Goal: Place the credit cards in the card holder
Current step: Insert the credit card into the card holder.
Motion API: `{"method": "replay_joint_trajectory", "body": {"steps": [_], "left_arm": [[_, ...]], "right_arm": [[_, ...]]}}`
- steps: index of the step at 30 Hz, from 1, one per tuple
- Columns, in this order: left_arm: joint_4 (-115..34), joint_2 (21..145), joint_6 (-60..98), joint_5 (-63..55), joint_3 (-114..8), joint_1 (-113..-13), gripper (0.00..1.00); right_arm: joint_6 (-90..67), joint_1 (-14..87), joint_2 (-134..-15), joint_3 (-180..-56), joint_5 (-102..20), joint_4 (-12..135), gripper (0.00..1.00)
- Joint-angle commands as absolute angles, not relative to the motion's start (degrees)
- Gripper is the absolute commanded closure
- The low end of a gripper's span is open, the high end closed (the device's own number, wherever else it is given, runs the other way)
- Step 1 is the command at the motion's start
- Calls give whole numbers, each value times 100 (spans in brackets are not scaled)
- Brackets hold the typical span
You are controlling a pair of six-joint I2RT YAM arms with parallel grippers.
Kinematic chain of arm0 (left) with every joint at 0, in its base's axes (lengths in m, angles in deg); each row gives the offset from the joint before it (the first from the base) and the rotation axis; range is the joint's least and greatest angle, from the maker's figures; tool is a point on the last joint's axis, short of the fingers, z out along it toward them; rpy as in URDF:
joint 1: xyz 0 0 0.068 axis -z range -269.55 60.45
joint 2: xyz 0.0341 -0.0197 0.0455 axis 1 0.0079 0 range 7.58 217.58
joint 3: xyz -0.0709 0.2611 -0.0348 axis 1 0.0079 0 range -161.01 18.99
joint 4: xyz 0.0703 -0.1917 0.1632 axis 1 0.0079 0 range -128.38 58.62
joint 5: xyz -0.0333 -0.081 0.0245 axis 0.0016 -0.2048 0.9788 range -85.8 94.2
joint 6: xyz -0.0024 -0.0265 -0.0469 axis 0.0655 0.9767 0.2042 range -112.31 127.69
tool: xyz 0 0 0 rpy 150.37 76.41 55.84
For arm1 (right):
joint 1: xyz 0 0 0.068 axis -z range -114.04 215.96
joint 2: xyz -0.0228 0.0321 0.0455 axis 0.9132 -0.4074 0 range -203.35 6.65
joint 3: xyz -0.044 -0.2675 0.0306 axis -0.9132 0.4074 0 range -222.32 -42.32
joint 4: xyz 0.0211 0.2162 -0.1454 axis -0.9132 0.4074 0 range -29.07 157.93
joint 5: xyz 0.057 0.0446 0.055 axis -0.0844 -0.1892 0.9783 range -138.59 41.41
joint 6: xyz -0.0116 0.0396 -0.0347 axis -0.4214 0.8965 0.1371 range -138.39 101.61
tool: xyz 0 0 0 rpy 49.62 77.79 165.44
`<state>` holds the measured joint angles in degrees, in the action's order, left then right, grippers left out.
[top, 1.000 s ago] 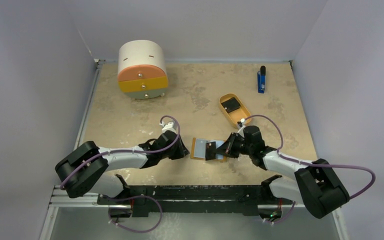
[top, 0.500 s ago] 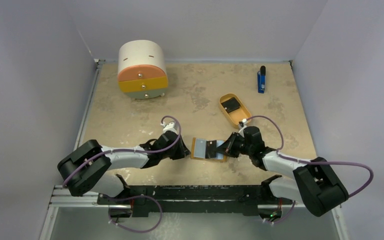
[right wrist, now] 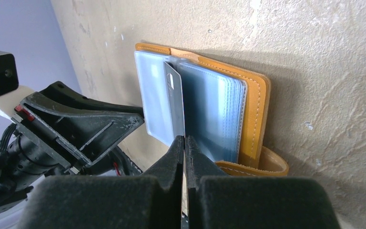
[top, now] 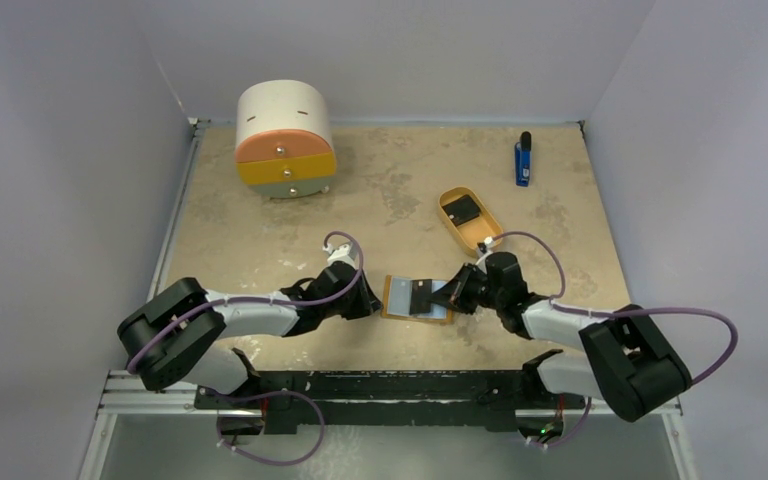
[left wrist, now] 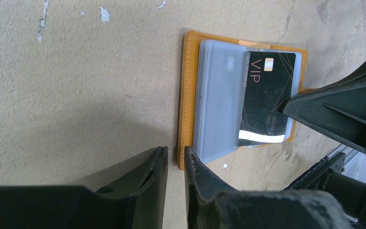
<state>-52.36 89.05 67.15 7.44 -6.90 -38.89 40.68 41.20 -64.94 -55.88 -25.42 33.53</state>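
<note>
The orange card holder (top: 400,298) lies open on the table, its grey-blue sleeves (left wrist: 217,109) facing up. My right gripper (top: 450,293) is shut on a black credit card (left wrist: 267,95) marked VIP. It holds the card at a slant over the sleeves, as the right wrist view shows (right wrist: 173,102). My left gripper (top: 372,300) is slightly open, and its tip (left wrist: 175,155) touches the holder's left edge (left wrist: 188,95). A second black card (top: 465,209) lies in the tan oval tray (top: 485,236).
A round drawer cabinet (top: 283,140) stands at the back left. A blue-and-black stick (top: 524,160) lies at the back right. The holder's snap strap (right wrist: 267,164) curls beside my right gripper (right wrist: 184,138).
My right gripper has moved slightly left and pushed the black card a little further over the holder's sleeves. The left arm has barely moved.
</note>
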Motion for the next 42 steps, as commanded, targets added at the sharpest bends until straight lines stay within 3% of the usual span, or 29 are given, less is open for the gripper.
{"method": "replay_joint_trajectory", "body": {"steps": [1, 23, 27, 30, 34, 42], "left_arm": [[-5371, 8941, 6754, 710, -676, -3892, 81], [-5535, 9020, 6794, 615, -657, -3885, 82], [-5510, 9007, 6773, 620, -675, -3891, 82], [-5504, 9002, 6772, 622, -669, -3884, 82], [-5515, 9007, 6766, 631, -684, -3885, 82], [-5509, 9054, 6726, 613, -754, -3885, 82]], "right_arm": [[4141, 4095, -6635, -5524, -2662, 3055, 100], [3942, 3584, -7308, -6030, -2270, 2871, 99], [3946, 3564, -7234, -6054, -2298, 2946, 70], [3829, 3551, -7094, -6159, -2398, 3243, 56], [3643, 3546, -7024, -6351, -2480, 3628, 51], [3428, 3410, -7227, -6640, -2538, 3844, 50]]}}
